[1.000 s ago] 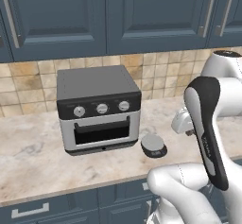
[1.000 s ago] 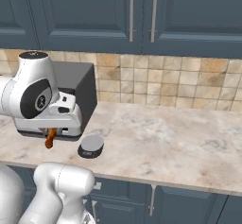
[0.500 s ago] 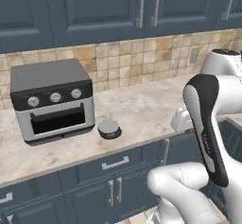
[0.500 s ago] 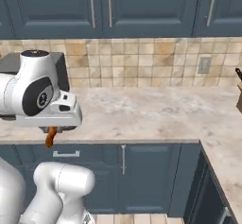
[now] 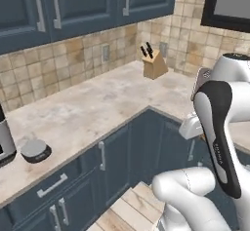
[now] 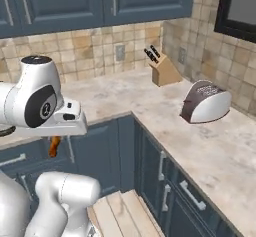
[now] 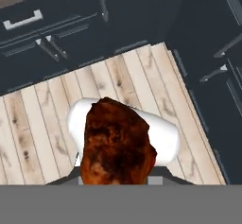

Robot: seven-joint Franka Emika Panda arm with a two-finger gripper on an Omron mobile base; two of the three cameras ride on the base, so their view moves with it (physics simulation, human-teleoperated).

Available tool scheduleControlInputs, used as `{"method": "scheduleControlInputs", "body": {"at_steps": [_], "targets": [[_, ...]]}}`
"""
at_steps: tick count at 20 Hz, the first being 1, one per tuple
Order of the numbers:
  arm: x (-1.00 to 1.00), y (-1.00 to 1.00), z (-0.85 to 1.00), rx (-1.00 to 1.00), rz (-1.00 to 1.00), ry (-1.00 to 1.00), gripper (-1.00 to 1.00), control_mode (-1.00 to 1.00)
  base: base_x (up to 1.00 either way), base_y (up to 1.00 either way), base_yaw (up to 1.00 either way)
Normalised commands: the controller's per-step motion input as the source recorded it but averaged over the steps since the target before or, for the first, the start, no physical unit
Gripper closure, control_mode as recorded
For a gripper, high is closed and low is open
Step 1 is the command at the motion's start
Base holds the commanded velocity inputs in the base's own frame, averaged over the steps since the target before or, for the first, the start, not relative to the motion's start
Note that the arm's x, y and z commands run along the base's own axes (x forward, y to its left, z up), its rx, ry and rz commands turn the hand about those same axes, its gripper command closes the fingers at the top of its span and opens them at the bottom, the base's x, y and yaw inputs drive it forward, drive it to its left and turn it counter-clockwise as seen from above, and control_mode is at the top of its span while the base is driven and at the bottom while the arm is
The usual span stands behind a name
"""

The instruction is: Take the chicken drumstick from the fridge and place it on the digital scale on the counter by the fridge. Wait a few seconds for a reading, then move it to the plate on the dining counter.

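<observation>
The gripper [image 6: 54, 142] is pinched on the chicken drumstick [image 7: 116, 145], which hangs just below the hand, over the wooden floor [image 7: 56, 100] in front of the dark blue cabinets [image 7: 56, 24]. Farther off, to the hand's left, the digital scale [image 5: 35, 149] sits bare on the counter [image 5: 93, 110]. So I judge the fridge and the weighing steps done; the carry to the plate remains. The finger tips are hidden behind the meat, and the scale's display is too small to read.
</observation>
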Motion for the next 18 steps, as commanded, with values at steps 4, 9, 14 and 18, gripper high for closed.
{"method": "scheduleControlInputs", "body": {"at_steps": [4,9,14,18], "targets": [[0.00,0.00,0.00,0.00,0.00,0.00,1.00,1.00,0.02,-0.47,-0.87],[0.00,0.00,0.00,0.00,0.00,0.00,1.00,1.00,0.00,-0.40,-0.88],[0.00,0.00,0.00,0.00,0.00,0.00,1.00,1.00,0.00,-0.36,-0.89],[0.00,0.00,0.00,0.00,0.00,0.00,1.00,1.00,0.01,-0.39,-0.89]]}}
